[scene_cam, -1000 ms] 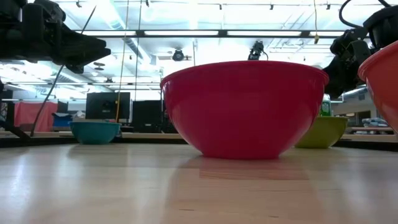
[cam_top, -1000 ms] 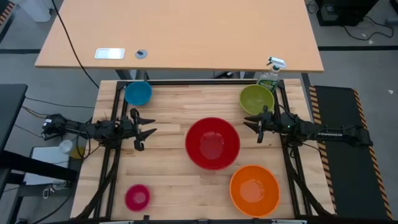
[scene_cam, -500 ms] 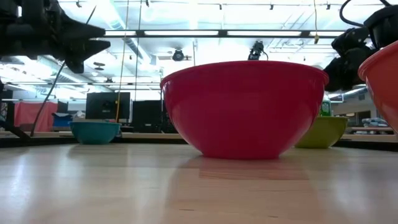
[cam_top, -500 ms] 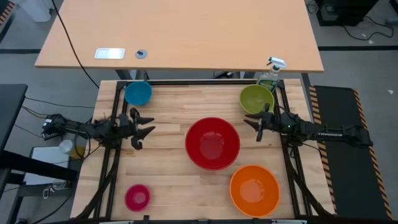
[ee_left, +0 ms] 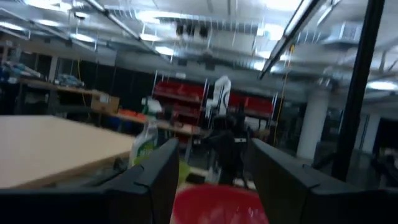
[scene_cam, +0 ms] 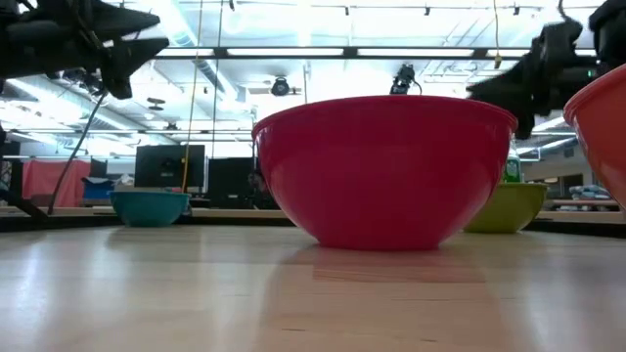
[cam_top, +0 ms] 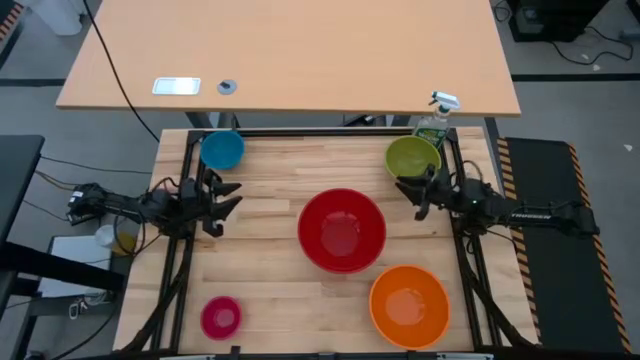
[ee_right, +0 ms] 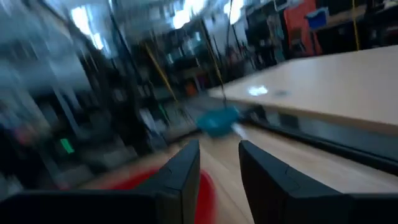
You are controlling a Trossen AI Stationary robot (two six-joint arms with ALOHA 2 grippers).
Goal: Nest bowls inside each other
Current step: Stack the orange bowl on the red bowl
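You are working with light, stiff, glossy bowls, so be pinching the thin rim: the green bowl (cam_top: 412,158) is sitting just behind your empty, parted right claw (cam_top: 418,196), the left claw (cam_top: 222,202) likewise released.

On the pale striped wood surface (cam_top: 270,290), the red bowl (cam_top: 342,230) sits centre, the orange bowl (cam_top: 409,305) near right, the lime green bowl (cam_top: 412,158) far right, the blue bowl (cam_top: 221,150) far left, and the magenta-pink bowl (cam_top: 220,316) near left.
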